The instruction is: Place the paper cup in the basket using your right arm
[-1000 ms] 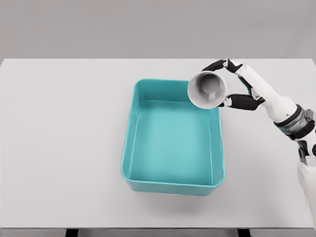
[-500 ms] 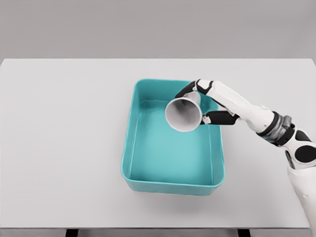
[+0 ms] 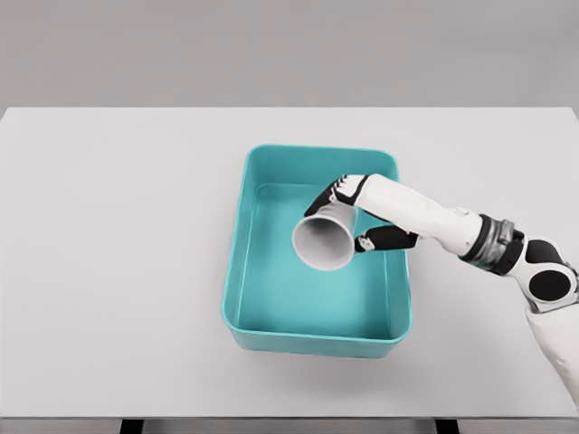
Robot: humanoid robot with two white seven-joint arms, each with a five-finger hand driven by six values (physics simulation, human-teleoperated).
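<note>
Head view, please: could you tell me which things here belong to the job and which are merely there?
Job: paper cup, held by the right hand; teal basket beneath it.
Merely there: white table. Nothing else lies about.

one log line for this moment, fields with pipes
right hand: shut on cup | cup: tilted, mouth toward camera, over basket interior | basket: on table, nothing lying in it | left arm: not in view | release: not yet
</note>
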